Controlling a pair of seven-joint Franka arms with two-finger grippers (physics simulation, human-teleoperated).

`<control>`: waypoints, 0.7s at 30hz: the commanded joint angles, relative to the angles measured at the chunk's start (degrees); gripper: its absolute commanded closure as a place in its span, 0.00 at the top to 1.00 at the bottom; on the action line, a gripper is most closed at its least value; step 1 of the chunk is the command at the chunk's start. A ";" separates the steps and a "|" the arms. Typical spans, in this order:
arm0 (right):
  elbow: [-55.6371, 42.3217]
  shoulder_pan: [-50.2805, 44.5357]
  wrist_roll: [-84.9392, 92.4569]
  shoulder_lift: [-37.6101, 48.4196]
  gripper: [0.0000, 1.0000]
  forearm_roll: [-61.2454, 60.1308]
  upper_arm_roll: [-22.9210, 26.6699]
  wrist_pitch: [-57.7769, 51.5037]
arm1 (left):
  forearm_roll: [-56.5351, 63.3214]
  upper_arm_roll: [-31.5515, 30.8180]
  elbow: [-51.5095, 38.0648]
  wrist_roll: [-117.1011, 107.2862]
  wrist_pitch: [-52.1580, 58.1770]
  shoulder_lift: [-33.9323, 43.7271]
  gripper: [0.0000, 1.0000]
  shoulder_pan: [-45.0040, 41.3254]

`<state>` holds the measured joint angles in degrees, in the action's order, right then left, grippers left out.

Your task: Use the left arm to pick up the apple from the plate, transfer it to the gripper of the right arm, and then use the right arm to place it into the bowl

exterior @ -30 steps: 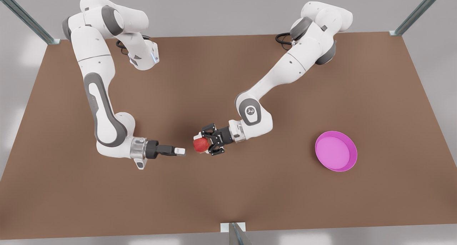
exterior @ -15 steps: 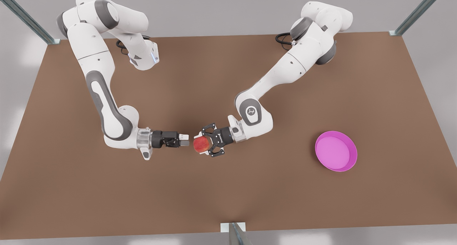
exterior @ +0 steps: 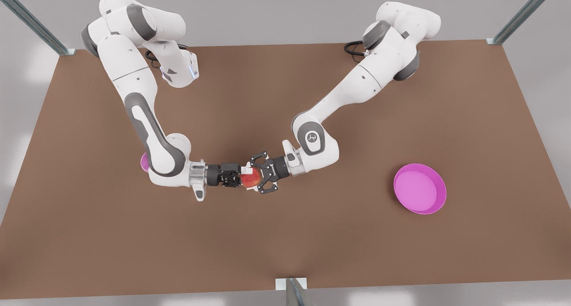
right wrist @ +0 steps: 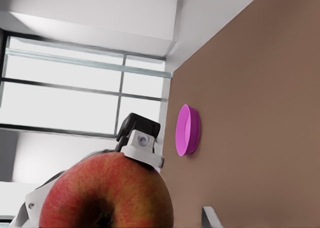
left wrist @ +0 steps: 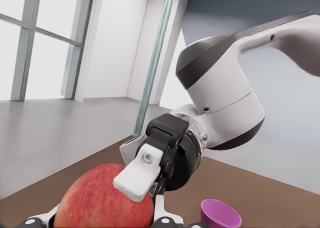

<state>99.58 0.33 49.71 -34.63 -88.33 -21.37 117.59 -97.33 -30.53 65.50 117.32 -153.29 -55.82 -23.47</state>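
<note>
The red apple [exterior: 252,177] hangs above the middle of the table, held between both arms. My left gripper [exterior: 251,179], black and skeletal, comes in from the front view's right and is shut on it. From the other side, my right gripper [exterior: 243,177] with the silver cuff stands open, its fingers straddling the apple; one white finger pad [left wrist: 137,180] lies along the apple [left wrist: 100,200]. The apple [right wrist: 107,195] looms close in the right wrist view. The magenta plate [exterior: 439,185] lies bare at the front view's right. The small bowl [exterior: 144,162] peeks out behind the right arm's elbow.
The bowl [left wrist: 221,219] stands on the brown table [exterior: 285,243] beyond the right arm. The plate [right wrist: 187,130] sits far off behind the left gripper. Metal frame posts [exterior: 292,290] rise at the table's edges.
My right gripper has travelled toward the front view's right and its fingers now reach around the apple. The left gripper has stayed almost still, holding the apple.
</note>
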 commanded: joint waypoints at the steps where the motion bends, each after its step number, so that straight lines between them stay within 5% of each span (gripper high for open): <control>1: -0.08 -0.85 4.70 0.09 1.00 -2.02 -0.87 4.84 | 0.30 0.03 -0.02 6.34 0.62 0.10 0.65 0.00; 3: -0.26 -1.21 4.70 0.09 1.00 -2.11 -0.87 5.37 | 0.30 0.03 -0.02 6.34 0.62 0.10 0.65 0.00; 4: -0.26 -1.21 4.78 0.09 0.92 -2.11 -0.87 5.37 | 0.30 0.03 -0.02 6.34 0.62 0.10 0.65 0.00; 5: -0.26 -1.21 4.87 0.09 0.68 -2.11 -0.87 5.37 | 0.30 -0.06 -0.02 6.34 0.62 0.10 0.65 0.00; 7: -0.26 -1.21 4.87 0.09 0.57 -2.11 -0.87 5.46 | 0.30 -0.06 -0.02 6.34 0.62 0.10 0.65 0.00; 9: -0.35 -1.12 4.78 0.09 0.57 -2.11 -0.78 5.46 | 0.30 0.03 -0.02 6.25 0.62 0.10 0.65 0.00; 11: -0.43 -1.12 4.78 0.09 0.57 -2.11 -0.78 5.46 | 0.30 0.03 0.06 6.08 0.62 0.10 0.83 0.00; 15: -0.43 -0.68 4.96 0.18 0.57 -1.76 -0.69 5.20 | 0.30 -0.06 0.06 5.81 0.62 0.19 0.99 0.00; 21: 3.08 4.68 8.03 1.41 0.57 2.11 -0.78 1.86 | 0.30 -0.06 0.06 5.81 0.62 0.19 1.00 -0.09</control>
<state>102.29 4.29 54.24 -33.40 -88.62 -22.09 121.40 -97.07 -30.56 65.60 121.81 -152.87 -55.73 -23.54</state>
